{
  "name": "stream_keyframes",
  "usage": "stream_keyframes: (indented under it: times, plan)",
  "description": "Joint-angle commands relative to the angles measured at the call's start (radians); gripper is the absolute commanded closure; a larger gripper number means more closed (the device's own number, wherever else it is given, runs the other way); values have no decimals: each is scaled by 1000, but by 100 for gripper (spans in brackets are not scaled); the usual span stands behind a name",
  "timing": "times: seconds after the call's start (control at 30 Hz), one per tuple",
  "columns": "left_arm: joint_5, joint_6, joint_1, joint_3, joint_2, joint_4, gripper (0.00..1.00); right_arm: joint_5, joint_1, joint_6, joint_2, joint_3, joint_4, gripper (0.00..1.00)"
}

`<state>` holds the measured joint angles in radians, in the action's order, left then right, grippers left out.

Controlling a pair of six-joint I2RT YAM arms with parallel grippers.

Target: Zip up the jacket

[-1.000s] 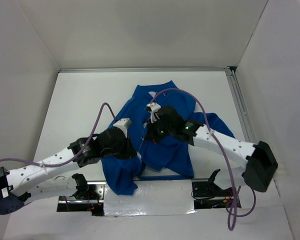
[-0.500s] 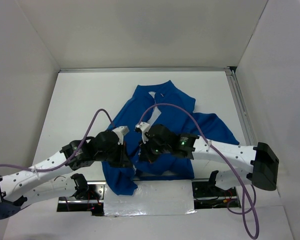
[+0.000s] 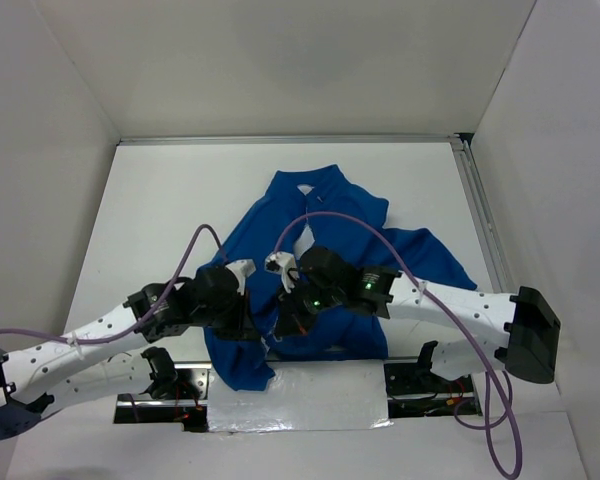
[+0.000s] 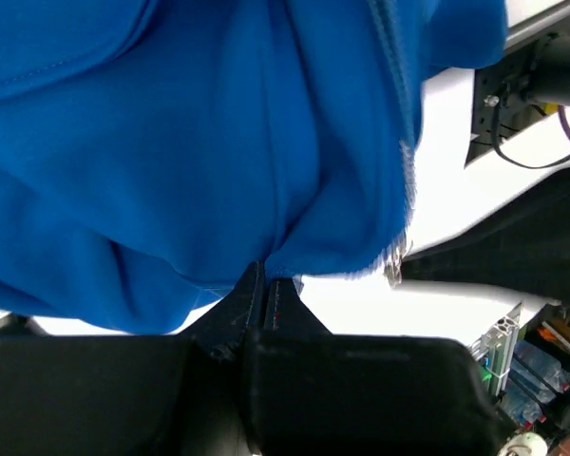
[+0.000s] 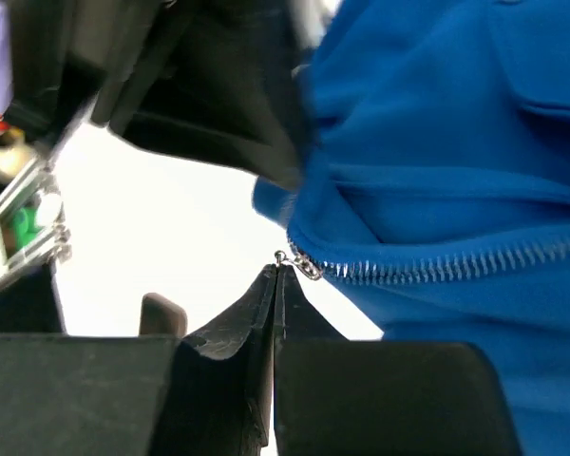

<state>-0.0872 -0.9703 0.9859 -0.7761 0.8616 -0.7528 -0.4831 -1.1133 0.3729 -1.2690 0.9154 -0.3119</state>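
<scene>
left gripper (image 4: pixel 266 283): clamped tight on a fold of blue fabric down by the hem, fingers pressed together with the cloth bunched between them

right gripper (image 5: pixel 276 271): also pinched closed, with the little metal zipper pull (image 5: pixel 281 257) caught right at the tips

zipper (image 5: pixel 427 271): pale teeth run off to the right from the pull, along the blue edge

both grippers: close together over the lower front of the jacket (image 3: pixel 332 212), left one just beside the right

jacket: spread out rumpled on the white table (image 3: pixel 160 200), collar toward the far wall, hem end at the near edge between the arm bases
</scene>
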Motion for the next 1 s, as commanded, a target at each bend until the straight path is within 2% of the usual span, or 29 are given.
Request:
stream_keyframes:
  times: [0.0, 0.1, 0.13, 0.17, 0.2, 0.23, 0.37, 0.47, 0.5, 0.6, 0.67, 0.8, 0.83, 0.97]
  plan:
    - [-57, 41, -3, 32, -45, 95, 100, 270, 58, 59, 48, 23, -42, 100]
    - [-158, 61, -4, 92, -49, 174, 100, 397, 170, 99, 54, -18, -148, 100]
    - [-180, 64, -3, 115, -38, 188, 92, 428, 187, 113, 71, -42, -171, 100]
    - [-193, 52, -3, 120, -24, 196, 74, 437, 194, 124, 82, -67, -177, 100]
    - [-194, 45, -3, 121, 11, 201, 27, 439, 201, 144, 97, -126, -179, 100]
    - [-187, 30, -6, 118, 29, 199, 1, 437, 204, 159, 120, -156, -184, 100]
    - [-85, 4, -55, 52, 126, 152, 1, 385, 202, 179, 148, -271, -176, 100]
    - [-45, 15, -163, -23, 152, 109, 1, 359, 198, 182, 160, -296, -147, 100]
    - [-48, 42, -237, -44, 151, 133, 1, 356, 195, 182, 171, -299, -130, 100]
    - [-103, 134, -366, -75, 174, 243, 1, 345, 188, 172, 204, -308, -98, 100]
    - [-138, 183, -429, -115, 252, 276, 1, 347, 188, 161, 226, -306, -89, 100]
    - [-160, 206, -474, -227, 476, 281, 1, 348, 185, 155, 263, -297, -85, 100]
    - [-154, 208, -475, -251, 567, 279, 1, 353, 182, 158, 270, -296, -87, 100]
    - [-103, 219, -458, -408, 749, 288, 1, 370, 182, 153, 293, -291, -95, 100]
